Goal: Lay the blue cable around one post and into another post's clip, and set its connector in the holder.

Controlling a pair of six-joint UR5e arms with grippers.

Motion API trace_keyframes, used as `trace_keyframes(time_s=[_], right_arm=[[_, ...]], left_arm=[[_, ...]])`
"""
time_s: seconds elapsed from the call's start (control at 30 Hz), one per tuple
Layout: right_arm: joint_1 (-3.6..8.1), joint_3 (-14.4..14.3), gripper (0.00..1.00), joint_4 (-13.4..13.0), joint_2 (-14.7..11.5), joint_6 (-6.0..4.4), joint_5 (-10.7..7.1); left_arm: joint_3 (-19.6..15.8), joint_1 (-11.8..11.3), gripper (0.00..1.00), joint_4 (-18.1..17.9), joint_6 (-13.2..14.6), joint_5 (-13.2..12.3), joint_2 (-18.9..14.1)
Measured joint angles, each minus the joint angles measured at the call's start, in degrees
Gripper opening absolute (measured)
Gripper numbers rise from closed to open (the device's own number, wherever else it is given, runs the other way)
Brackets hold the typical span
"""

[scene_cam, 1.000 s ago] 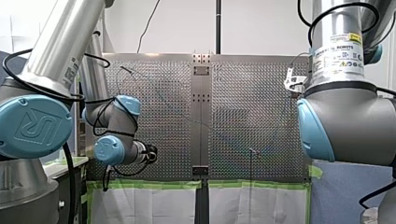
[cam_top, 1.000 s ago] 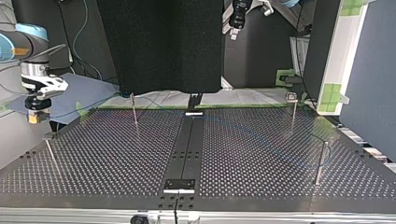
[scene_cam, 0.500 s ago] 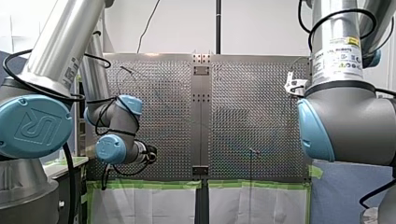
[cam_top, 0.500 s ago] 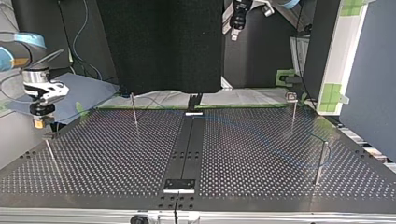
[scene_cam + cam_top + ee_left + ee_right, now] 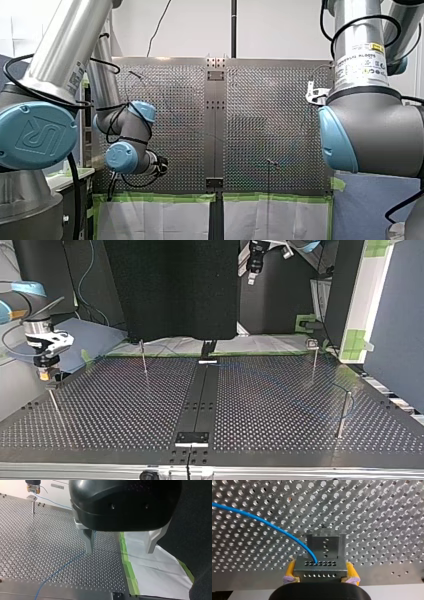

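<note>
We enter this as a robotics laboratory, test-cell type. Evidence:

- one perforated grey metal bench [image 5: 260, 125], drilled in a regular grid
- two silver industrial robot arms with pale blue joint caps, the left arm [image 5: 70, 55] and the right arm [image 5: 370, 130], flanking it
- thin upright metal posts [image 5: 144, 357] set into the holes
- strips of green masking tape [image 5: 160, 197] over white sheeting [image 5: 150, 220] at the edge
- a black screening panel [image 5: 175, 290] behind

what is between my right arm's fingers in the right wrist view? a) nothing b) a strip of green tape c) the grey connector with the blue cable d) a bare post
C: the yellow-padded fingers of the right gripper press on both sides of the grey connector, and the blue cable runs out of it.
</note>
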State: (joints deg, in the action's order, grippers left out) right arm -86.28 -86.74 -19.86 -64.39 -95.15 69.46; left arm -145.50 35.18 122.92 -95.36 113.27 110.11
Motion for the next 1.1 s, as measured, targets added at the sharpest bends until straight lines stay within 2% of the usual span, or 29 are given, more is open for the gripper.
trace_keyframes(time_s=[0.27, 0.4, 0.67, 0.83, 1.1], right_arm=[[0.65, 1.83, 0.0, 0.46, 0.28, 2.55, -3.21], [1.0, 2.08, 0.0, 0.3, 0.42, 3.27, -4.63], [1.35, 2.2, 0.0, 0.13, 2.34, 4.79, -5.55], [1.42, 2.38, 0.0, -0.08, 2.89, 4.91, -5.58], [1.53, 2.62, 0.0, -1.41, 3.05, 3.76, -7.17]], left_arm=[[0.93, 0.0, 1.0, 1.29, 0.79, 1.22, -0.01], [1.69, 0.01, 1.0, 2.68, 1.23, 2.32, 0.0], [2.09, 0.01, 1.0, 3.57, 1.32, 2.6, 0.03], [2.11, 0.01, 1.0, 3.78, 1.32, 2.62, 0.03], [2.14, 0.01, 1.0, 3.83, 1.32, 2.66, 0.02]])
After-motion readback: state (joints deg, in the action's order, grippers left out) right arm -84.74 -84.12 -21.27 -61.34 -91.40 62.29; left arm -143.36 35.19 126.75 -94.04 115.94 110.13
